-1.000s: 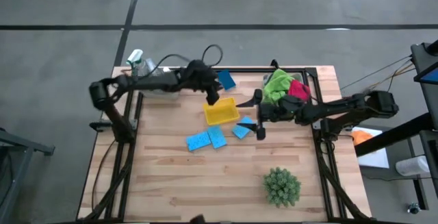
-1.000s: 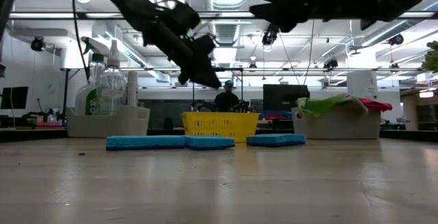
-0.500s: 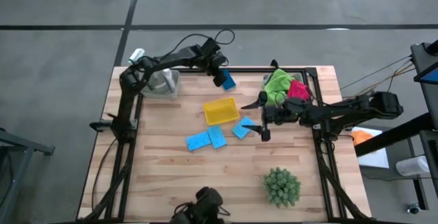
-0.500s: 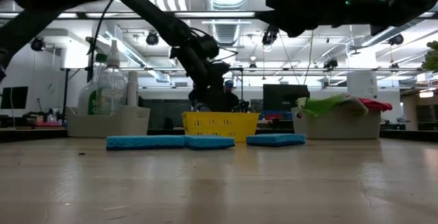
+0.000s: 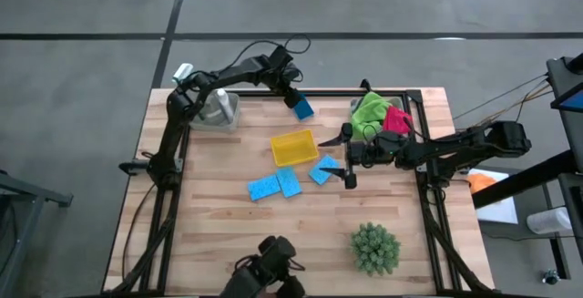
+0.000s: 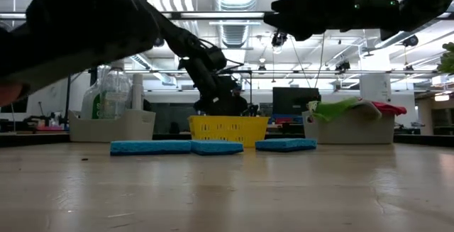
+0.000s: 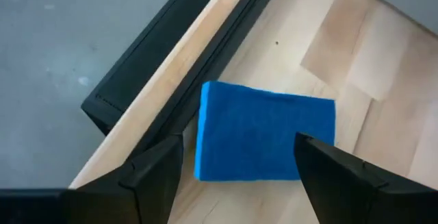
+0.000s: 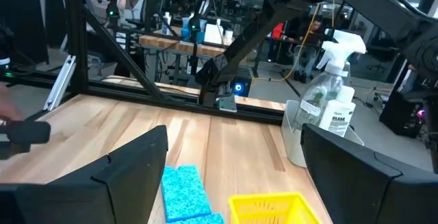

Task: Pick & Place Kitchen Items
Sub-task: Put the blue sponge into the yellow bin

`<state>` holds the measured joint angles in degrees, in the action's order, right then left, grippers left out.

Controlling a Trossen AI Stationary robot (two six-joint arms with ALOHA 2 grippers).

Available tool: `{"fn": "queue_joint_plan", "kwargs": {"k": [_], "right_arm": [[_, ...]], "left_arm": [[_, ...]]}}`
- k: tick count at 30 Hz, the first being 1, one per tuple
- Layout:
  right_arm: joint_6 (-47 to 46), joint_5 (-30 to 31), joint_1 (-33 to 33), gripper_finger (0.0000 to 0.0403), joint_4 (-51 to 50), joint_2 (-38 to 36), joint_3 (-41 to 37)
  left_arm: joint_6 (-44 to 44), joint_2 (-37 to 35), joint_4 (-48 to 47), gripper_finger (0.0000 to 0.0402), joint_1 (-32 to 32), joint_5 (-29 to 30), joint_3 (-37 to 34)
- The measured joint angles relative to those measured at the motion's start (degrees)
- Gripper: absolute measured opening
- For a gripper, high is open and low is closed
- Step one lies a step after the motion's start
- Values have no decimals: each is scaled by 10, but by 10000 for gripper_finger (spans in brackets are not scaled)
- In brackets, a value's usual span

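A bright blue sponge (image 5: 302, 108) lies flat on the table by its far edge. My left gripper (image 5: 292, 91) hangs over it, open; in the left wrist view its fingers stand on either side of the sponge (image 7: 267, 142), and I cannot tell whether they touch it. Three more blue sponges (image 5: 264, 188) (image 5: 289, 182) (image 5: 321, 171) lie near the yellow tray (image 5: 293, 148). My right gripper (image 5: 344, 157) hovers open and empty above the table, right of the tray. Green and red cloths (image 5: 378, 116) lie heaped in a bin at the far right.
A bin with a spray bottle (image 8: 335, 107) and clear bottles (image 5: 214, 107) stands at the far left. A spiky green plant (image 5: 375, 248) stands at the near right. A dark object (image 5: 269, 271) shows at the table's near edge.
My left gripper has gone from over the yellow tray toward the table's far edge and come down over the lone blue sponge there. The sponge has not moved. A dark object has come into view at the near edge.
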<state>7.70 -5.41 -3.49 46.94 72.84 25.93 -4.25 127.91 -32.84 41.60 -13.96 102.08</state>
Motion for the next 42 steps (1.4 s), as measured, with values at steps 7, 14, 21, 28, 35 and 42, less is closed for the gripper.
{"fn": "queue_joint_plan", "kwargs": {"k": [7,14,21,28,35,42], "right_arm": [[2,0,0,331,4,0,0],[5,0,0,331,6,-1,0],[5,0,0,331,6,-1,0],[5,0,0,331,6,-1,0],[5,0,0,331,6,-1,0],[5,0,0,331,6,-1,0]], "left_arm": [[-5,15,-2,271,0,-5,0],[-4,29,-26,220,0,-6,0],[-15,29,-64,156,0,-6,-1],[-18,28,-77,72,-1,2,0],[-24,25,-78,8,-2,5,0],[-80,5,-89,14,-6,10,0]]}}
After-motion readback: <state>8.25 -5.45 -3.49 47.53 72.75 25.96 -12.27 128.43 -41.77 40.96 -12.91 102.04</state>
